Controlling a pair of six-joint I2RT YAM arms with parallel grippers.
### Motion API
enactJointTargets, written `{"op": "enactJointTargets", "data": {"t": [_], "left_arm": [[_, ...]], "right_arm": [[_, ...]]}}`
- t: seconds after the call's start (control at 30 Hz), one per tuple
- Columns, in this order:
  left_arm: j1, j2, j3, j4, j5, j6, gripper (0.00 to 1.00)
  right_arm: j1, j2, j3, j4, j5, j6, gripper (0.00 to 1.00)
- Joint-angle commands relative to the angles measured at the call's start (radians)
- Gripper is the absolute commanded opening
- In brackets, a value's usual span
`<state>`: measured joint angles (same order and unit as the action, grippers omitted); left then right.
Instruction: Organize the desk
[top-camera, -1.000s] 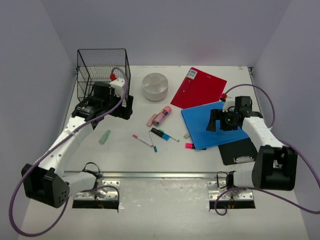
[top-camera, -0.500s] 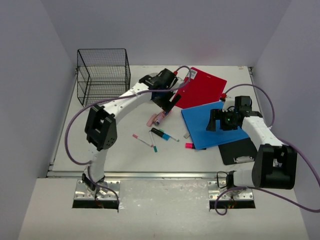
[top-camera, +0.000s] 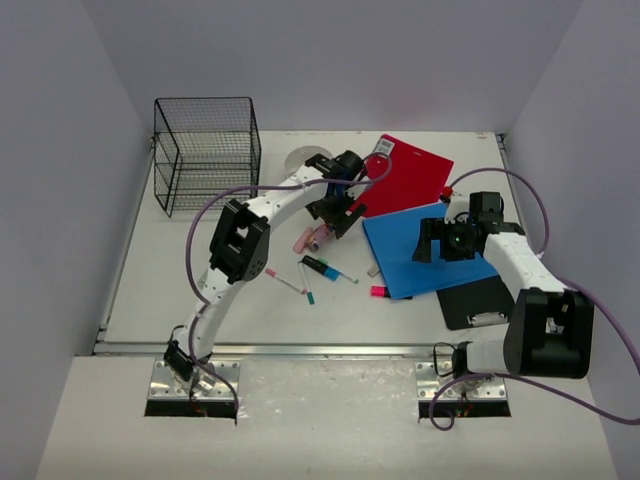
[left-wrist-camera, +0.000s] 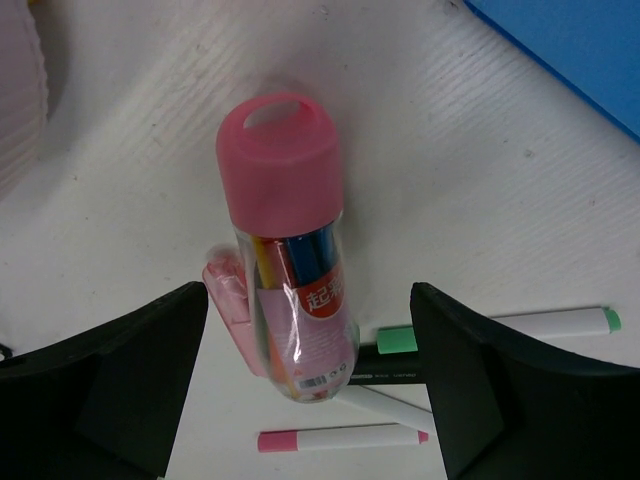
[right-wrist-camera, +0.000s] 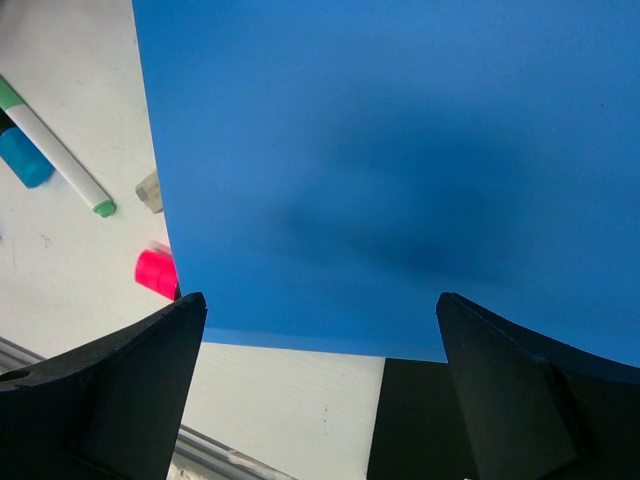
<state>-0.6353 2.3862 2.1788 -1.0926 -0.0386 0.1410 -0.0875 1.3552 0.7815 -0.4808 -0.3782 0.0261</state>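
Our left gripper (left-wrist-camera: 308, 310) hangs with its jaws spread wide and empty, one finger on either side of the pink-capped tube of markers (left-wrist-camera: 290, 280). We judge it is lined up to close on the tube. The tube lies on its side on the desk (top-camera: 250, 310), which stretches beneath both arms, with loose pens (left-wrist-camera: 345, 438) just beside it. Our right gripper (right-wrist-camera: 320, 310) is also fully spread and holds nothing, poised above the blue folder (right-wrist-camera: 400, 150). The wire basket (top-camera: 205, 150) in the far left corner looks to us a likely home for small things.
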Motion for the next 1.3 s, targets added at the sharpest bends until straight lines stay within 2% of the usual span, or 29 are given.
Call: {"op": "enactJointTargets", "data": {"t": [0.0,0.3,0.5,0.7,0.9,1.03,1.07,1.13,1.27], "left_arm": [[-0.002,0.046,0.014,0.033,0.034,-0.011,0.81],[-0.001,0.166,0.094,0.029,0.056,-0.006,0.78],[-0.012,0.16,0.068,0.053,0.086,0.01,0.59],[-0.066,0.121,0.022,0.074,0.049,0.063,0.55],[-0.149,0.079,-0.054,0.088,-0.015,0.132,0.41],[-0.174,0.061,-0.075,0.086,-0.026,0.134,0.19],[-0.175,0.059,-0.07,0.086,-0.026,0.131,0.09],[-0.175,0.053,-0.059,0.091,-0.036,0.122,0.0],[-0.17,-0.032,-0.085,0.157,-0.073,0.103,0.0]], "right_arm": [[0.0,-0.012,0.01,0.014,-0.019,-0.008,0.99],[0.0,-0.019,0.009,0.016,-0.019,-0.01,0.99],[-0.001,-0.019,0.009,0.016,-0.02,-0.009,0.99],[0.0,-0.007,0.014,0.017,-0.027,-0.006,0.99],[-0.001,-0.008,0.014,0.016,-0.027,-0.006,0.99],[0.0,-0.007,0.015,0.016,-0.027,-0.009,0.99],[-0.001,-0.008,0.015,0.016,-0.028,-0.009,0.99],[0.0,-0.005,0.016,0.016,-0.03,-0.008,0.99],[-0.001,-0.005,0.016,0.015,-0.031,-0.008,0.99]]}}
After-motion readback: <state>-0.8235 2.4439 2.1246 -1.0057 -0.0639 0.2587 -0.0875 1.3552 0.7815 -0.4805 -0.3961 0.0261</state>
